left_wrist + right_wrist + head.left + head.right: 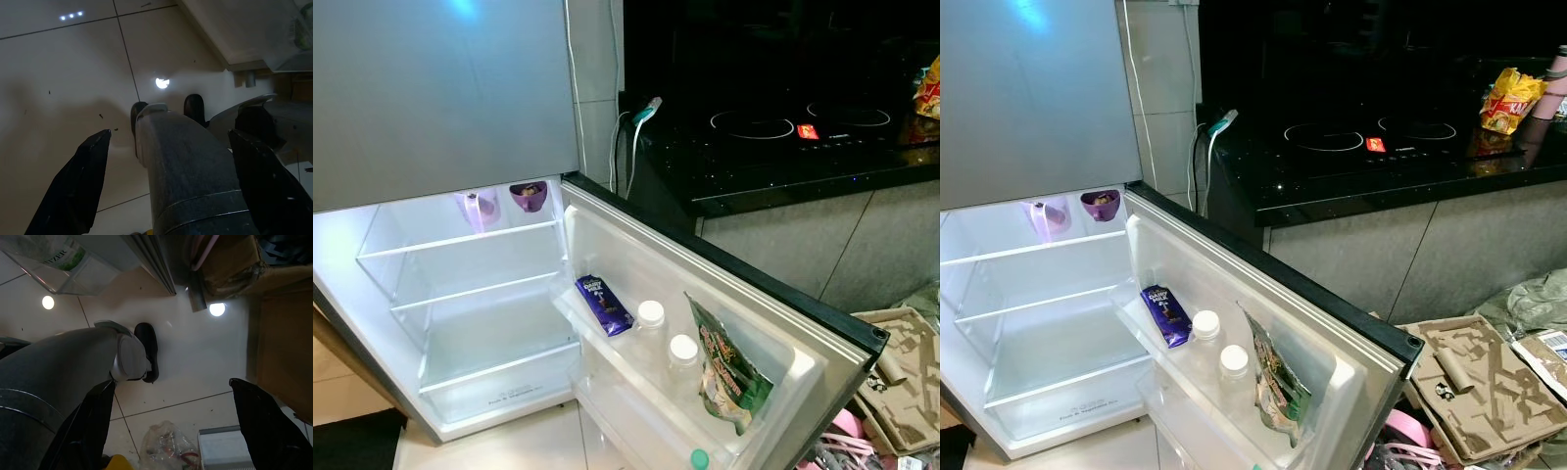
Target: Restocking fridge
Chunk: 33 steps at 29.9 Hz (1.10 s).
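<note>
Standing open, the fridge (460, 323) shows bare glass shelves (470, 294), lit inside. Top shelf at the back holds a purple bowl (529, 196) and a pale lilac cup (478, 208), near each other but apart. Fridge door (773, 323) swung wide to the right. Door rack (607, 343) holds, from hinge outward: a dark blue chocolate bar (604, 304) leaning tilted, two white-capped bottles (651, 315) and (683, 349) side by side, then a green snack bag (729, 372) upright against the door wall. Lower rack has a green-capped bottle (699, 459), mostly hidden.

Black desk (1410, 166) to the right carries a cooktop (1371, 137) with a red sticker on it; a yellow snack bag (1508, 98) sits at its far right end. White cable (1205, 157) hangs down between fridge and desk. Flattened cardboard (1479, 392) lies on the floor by the door's edge, with something pink just beside it, maybe plastic hangers.

Left pincer (171, 181) hangs low over the tiled floor (58, 73), fingers spread wide, holding nothing. Right pincer (171, 426) also hangs over the floor, fingers spread, empty; a crumpled plastic bag (166, 445) lies below it.
</note>
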Motion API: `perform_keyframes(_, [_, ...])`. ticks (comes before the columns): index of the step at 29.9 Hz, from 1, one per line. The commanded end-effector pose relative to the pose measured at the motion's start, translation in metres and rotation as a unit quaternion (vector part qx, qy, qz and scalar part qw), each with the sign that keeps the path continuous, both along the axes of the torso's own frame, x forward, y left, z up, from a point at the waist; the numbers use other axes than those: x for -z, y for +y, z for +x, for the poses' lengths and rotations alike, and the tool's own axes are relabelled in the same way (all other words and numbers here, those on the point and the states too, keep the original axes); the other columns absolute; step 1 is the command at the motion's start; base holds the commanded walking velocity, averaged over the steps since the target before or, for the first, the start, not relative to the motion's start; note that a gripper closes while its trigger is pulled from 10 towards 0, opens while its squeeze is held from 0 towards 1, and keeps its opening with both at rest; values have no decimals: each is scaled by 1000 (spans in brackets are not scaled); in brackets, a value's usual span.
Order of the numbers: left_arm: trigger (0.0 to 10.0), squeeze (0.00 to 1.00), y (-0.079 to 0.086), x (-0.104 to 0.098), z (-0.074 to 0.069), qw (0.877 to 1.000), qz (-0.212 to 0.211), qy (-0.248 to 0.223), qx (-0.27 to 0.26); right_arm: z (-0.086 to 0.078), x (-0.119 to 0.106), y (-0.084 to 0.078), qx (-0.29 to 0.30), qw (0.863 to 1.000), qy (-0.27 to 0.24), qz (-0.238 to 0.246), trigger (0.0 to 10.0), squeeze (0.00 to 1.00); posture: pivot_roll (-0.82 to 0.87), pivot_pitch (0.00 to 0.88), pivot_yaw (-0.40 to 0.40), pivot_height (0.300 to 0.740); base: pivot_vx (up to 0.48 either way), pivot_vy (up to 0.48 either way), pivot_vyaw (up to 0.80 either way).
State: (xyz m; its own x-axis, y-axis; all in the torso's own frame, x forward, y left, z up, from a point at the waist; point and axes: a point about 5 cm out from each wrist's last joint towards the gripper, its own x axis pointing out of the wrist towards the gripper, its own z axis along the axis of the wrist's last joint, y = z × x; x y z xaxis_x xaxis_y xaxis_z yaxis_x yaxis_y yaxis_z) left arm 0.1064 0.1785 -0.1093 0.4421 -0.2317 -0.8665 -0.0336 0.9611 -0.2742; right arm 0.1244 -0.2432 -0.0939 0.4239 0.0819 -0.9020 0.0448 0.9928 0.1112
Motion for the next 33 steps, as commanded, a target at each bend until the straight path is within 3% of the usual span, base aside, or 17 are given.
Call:
perform_keyframes(1, [10000,0,-4,5,-15,999,-3,32,9,1,0,0,2,1000,-1,-2,10000,0,-104,0,-6,740,0,0,0])
perform_keyframes(19, [10000,0,-3,3,-9,1000,-9,16,7,-1,1,1,3,1000,3,-2,10000,0,-109,0,-2,740,0,0,0])
perform_keyframes(33, [10000,0,-5,6,-17,999,4,40,21,-2,1,0,3,1000,4,-2,10000,0,-108,0,-2,740,-59,0,0])
